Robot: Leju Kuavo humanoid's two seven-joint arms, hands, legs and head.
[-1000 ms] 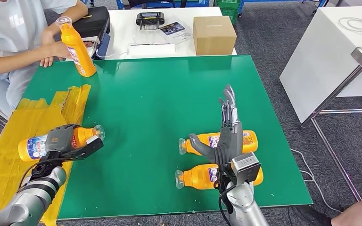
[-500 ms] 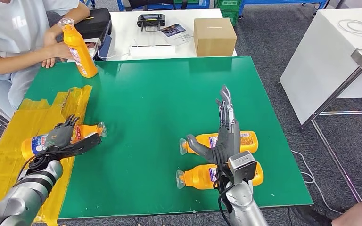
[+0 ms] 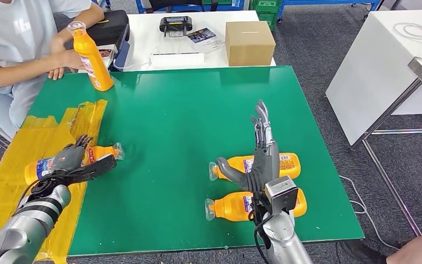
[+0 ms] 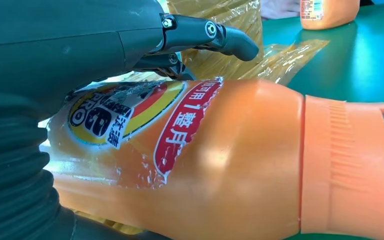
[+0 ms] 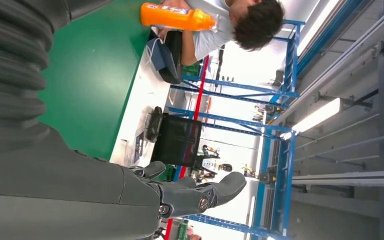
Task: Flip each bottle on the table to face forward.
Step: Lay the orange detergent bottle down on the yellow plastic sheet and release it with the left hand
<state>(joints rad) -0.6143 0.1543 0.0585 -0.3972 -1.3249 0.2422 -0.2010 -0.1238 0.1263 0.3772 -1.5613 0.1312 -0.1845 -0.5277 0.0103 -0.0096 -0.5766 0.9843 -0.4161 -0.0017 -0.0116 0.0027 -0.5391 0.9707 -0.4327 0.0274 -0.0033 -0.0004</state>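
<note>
An orange bottle [image 3: 103, 152] lies on its side across the yellow tape [image 3: 38, 132] at the table's left, cap toward the middle. My left hand [image 3: 72, 160] rests on its label, fingers [image 4: 220, 37] stretched out above the bottle [image 4: 205, 165] and the thumb along its near side. Two more orange bottles lie side by side at the right, one farther [image 3: 287, 163] and one nearer [image 3: 233, 207], caps pointing left. My right hand [image 3: 262, 157] hovers above them, open, fingers straight and pointing away from me. A fourth bottle stands upright on the table by a person at the far left.
The green table [image 3: 187, 110] has bare room in its middle and far right. Behind it a white table carries a cardboard box [image 3: 250, 41], a black case [image 3: 107, 25] and a small device. Another white table [image 3: 373, 60] stands to the right.
My left hand has come down a little over its bottle, which already lay on the yellow tape. The right hand and the other bottles have stayed put.
</note>
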